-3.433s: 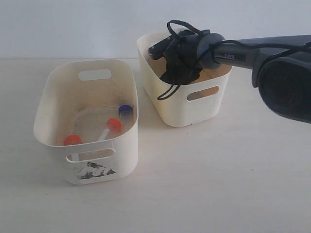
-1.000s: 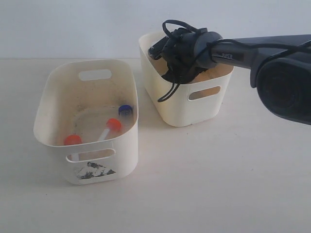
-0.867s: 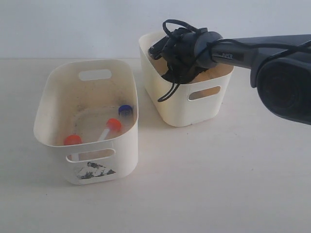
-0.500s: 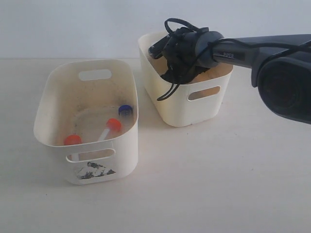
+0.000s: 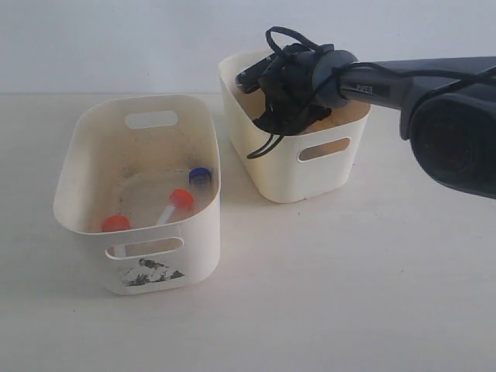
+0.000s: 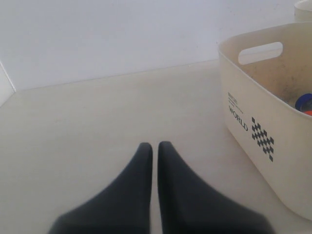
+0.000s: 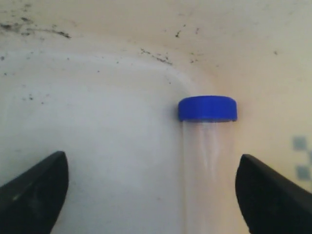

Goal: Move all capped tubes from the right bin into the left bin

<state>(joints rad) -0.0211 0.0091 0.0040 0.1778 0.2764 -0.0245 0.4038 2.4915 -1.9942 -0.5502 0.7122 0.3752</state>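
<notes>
Right wrist view: we see the right gripper [image 7: 151, 195] spread wide inside the right bin [image 7: 122, 19], its two dark fingers [image 7: 34, 195] at opp. edges of the pic, holding nothing. Btwn them one blue-capped tube [image 7: 208, 161] lies on the bin floor, w/ its clear body toward the cam and its cap toward the curved foot of the wall. It sits nearer one finger than the other and, as far as we can tell, touches neither. The wall is dotted w/ dark specks, and a faint checked mark [image 7: 302, 156] shows on it beside the tube.

In the exterior view the right arm [image 5: 387, 81] reaches in from the right. Its wrist [image 5: 298, 77] hangs over the right bin's [image 5: 287, 174] opening and hides the fingers there. A black cable [image 5: 260, 143] loops down over that bin's front wall.

The left bin [image 5: 198, 256] stands apart, to the left and nearer the cam, w/ a torn black-grey mark [image 5: 147, 273] under its front slot. On its floor we count three capped tubes: the near orange tube [image 5: 116, 224] by the front wall, the middle orange tube [image 5: 181, 200], and the far blue tube [image 5: 200, 176] just behind it.

In the left wrist view the left gripper [image 6: 153, 146] is pinched together and empty, tips all but touching, over the bare table [image 6: 73, 122]. It sits beside the left bin's outer wall, which carries a "WORLD" print [image 6: 238, 118] and a diamond of black squares.
</notes>
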